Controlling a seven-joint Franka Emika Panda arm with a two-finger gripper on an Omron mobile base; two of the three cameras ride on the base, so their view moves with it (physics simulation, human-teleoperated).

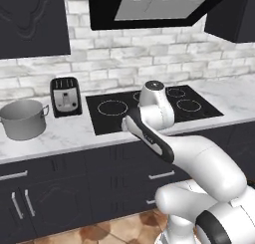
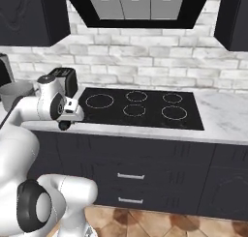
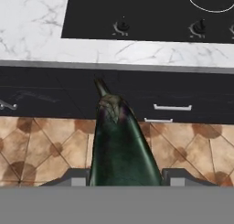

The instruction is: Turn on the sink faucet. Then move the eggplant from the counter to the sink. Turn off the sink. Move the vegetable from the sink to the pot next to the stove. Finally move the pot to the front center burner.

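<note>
In the hand view my gripper (image 3: 124,178) is shut on the eggplant (image 3: 119,141), a dark glossy vegetable whose stem points away from the hand. It hangs over the tiled floor, just in front of the counter (image 3: 32,31) edge and the stove (image 3: 151,13). In the right base view the gripper (image 2: 67,120) sits at the counter's front edge, left of the stove (image 2: 140,108). The steel pot (image 1: 22,119) stands on the counter (image 1: 64,133) at the far left, beyond the toaster. The sink and its faucet are out of view.
A black toaster (image 1: 65,96) stands between the pot and the stove (image 1: 149,108). Dark drawers with silver handles (image 3: 172,108) run below the worktop. A range hood (image 1: 154,9) hangs over the cooktop.
</note>
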